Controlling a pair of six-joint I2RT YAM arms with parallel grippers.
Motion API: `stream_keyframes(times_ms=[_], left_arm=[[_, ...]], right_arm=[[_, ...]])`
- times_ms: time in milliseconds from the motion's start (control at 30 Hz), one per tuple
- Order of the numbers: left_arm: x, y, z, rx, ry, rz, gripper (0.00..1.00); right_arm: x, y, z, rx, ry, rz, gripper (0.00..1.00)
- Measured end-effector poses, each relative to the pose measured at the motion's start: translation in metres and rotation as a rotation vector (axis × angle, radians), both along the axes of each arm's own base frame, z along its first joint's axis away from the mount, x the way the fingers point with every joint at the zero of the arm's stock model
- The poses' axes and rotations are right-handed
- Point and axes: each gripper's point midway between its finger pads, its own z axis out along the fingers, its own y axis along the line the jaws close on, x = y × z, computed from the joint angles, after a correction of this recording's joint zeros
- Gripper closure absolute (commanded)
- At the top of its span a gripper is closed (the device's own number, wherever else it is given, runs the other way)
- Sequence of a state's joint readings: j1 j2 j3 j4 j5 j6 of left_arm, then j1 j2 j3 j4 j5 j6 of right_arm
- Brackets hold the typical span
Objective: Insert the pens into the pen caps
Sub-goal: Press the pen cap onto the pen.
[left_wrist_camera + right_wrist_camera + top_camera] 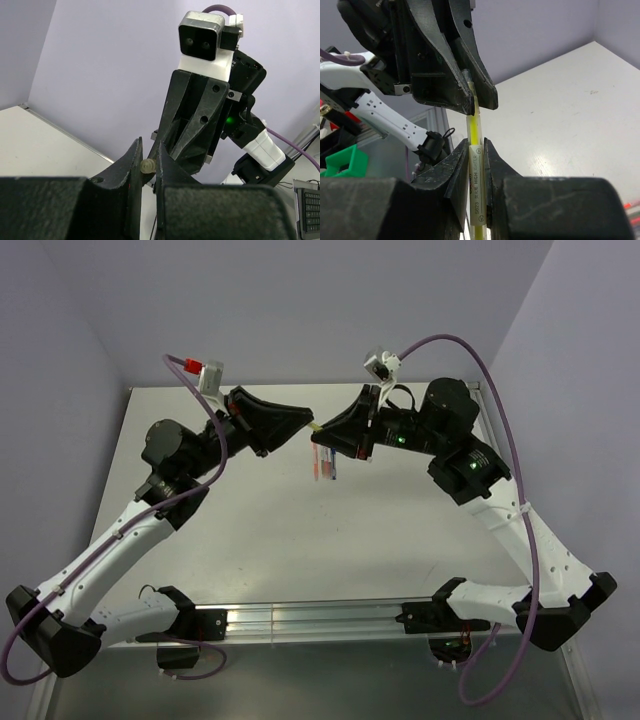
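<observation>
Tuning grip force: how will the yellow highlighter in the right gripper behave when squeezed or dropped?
Probably stiff: the yellow highlighter runs straight from the right gripper to the pale cap in the left gripper, no sag. Likely light, being so slim. Its smooth round barrel might slip, or roll on the table.

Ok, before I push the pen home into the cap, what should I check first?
1. Right gripper shut on the yellow highlighter: ok, the barrel is clamped between both fingers.
2. Left gripper shut on the cap: ok, a pale cap sits pinched near its fingertips.
3. Pen and cap in line: ok, in the right wrist view the highlighter runs straight up to the left gripper.
4. Tip seated in the cap: cannot tell, the left fingers hide the joint.
5. Spare pens out of the way: ok, they lie on the table below.
</observation>
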State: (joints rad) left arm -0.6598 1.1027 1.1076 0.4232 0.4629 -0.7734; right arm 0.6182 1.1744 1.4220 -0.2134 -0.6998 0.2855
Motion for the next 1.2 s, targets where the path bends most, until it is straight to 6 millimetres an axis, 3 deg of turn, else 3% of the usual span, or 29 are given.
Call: stream_keyframes(times_ms=[167, 267, 400, 1200], left_arm=[[0.004, -0.004, 0.001, 0.003, -0.001, -0.001, 1.00], [0.014, -0.012, -0.017, 0.055, 0.024, 0.008, 1.00], [0.024, -0.016, -0.036, 0.107, 0.062, 0.028, 1.00], [0.031, -0.007, -0.058, 0.187, 0.116, 0.176, 1.00]], right_arm=[[-0.005, 0.015, -0.018, -0.056, 0.043, 0.025, 1.00], [0.004, 0.024, -0.039, -0.104, 0.106, 0.004, 1.00], [0.013, 0.020, -0.059, -0.159, 0.175, -0.067, 1.00], [0.023, 0.008, -0.078, -0.249, 0.200, -0.284, 1.00]])
